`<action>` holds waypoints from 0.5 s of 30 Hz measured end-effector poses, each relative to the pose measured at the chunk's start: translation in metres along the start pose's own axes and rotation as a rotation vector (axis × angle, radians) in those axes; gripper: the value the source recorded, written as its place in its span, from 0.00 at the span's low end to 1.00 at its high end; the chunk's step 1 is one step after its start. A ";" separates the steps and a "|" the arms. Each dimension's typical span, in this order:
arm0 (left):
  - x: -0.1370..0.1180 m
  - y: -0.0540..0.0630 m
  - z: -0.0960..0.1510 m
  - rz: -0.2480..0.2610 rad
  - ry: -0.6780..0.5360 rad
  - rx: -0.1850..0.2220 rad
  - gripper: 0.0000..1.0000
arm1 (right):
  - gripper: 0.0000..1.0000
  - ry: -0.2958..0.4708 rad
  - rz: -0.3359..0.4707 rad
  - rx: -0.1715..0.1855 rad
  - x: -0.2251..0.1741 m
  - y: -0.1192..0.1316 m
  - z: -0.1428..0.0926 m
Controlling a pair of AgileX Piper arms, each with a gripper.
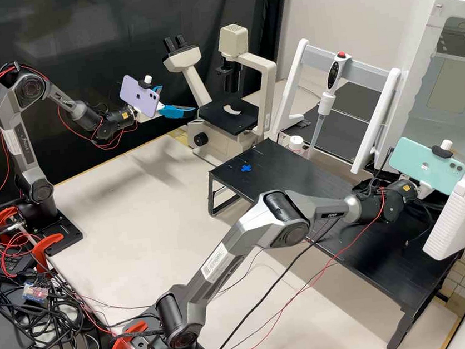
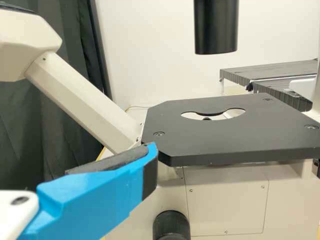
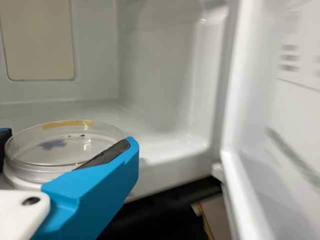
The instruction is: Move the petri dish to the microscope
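Right tool (image 3: 67, 141)'s clamped on the clear round petri dish (image 3: 37, 155), left tool (image 1: 177, 99)'s apart — looks like carry time, so keep it level toward the flat black microscope stage (image 2: 225, 140).

The left arm (image 1: 23, 149) bends high, left pincer (image 1: 178, 99) spread apart; the right arm (image 1: 238, 249) stretches lower, right pincer (image 1: 424, 189) clamped.

Looks down across desk (image 1: 130, 208) from above, sharing microscope (image 2: 200, 140) with left wrist's near view, cabinet's inside (image 3: 160, 65) with right wrist's
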 end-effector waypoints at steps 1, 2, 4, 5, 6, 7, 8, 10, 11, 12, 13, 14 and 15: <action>0.000 0.000 0.000 0.000 0.000 0.000 1.00 | 0.00 -0.006 -0.005 -0.007 -0.007 0.003 0.001; 0.000 0.000 0.000 0.000 0.000 0.000 1.00 | 0.00 -0.007 -0.010 -0.009 -0.010 0.003 0.003; 0.000 0.000 0.000 0.000 0.000 0.000 1.00 | 0.00 -0.006 -0.008 -0.008 -0.021 0.007 0.002; 0.000 0.000 0.000 0.000 0.000 0.000 1.00 | 0.00 -0.009 -0.010 -0.004 -0.029 0.009 0.002; 0.000 0.000 0.000 0.000 0.000 0.000 1.00 | 0.00 -0.009 -0.017 -0.003 -0.036 0.009 0.003; 0.000 0.000 0.000 0.000 0.000 0.000 1.00 | 0.00 -0.004 -0.011 -0.002 -0.040 0.012 0.002; 0.000 0.000 0.000 0.000 0.000 0.000 1.00 | 0.00 -0.004 -0.024 -0.002 -0.050 0.010 0.002; 0.000 0.000 0.000 0.000 0.000 0.000 1.00 | 0.00 0.009 -0.025 -0.004 -0.063 0.012 -0.002; 0.000 0.000 0.000 0.000 0.000 0.000 1.00 | 0.00 0.017 -0.027 -0.002 -0.069 0.013 -0.004; 0.000 0.000 0.000 0.000 0.000 0.000 1.00 | 0.00 0.019 -0.031 0.002 -0.076 0.012 -0.003; 0.000 0.000 0.000 0.000 0.000 0.000 1.00 | 0.00 0.031 -0.029 0.001 -0.083 0.013 -0.007; 0.000 0.000 0.000 0.000 0.000 0.000 1.00 | 0.00 0.044 -0.031 0.001 -0.090 0.013 -0.009; 0.000 0.000 0.000 0.000 0.000 0.000 1.00 | 0.00 0.053 -0.037 0.000 -0.101 0.012 -0.011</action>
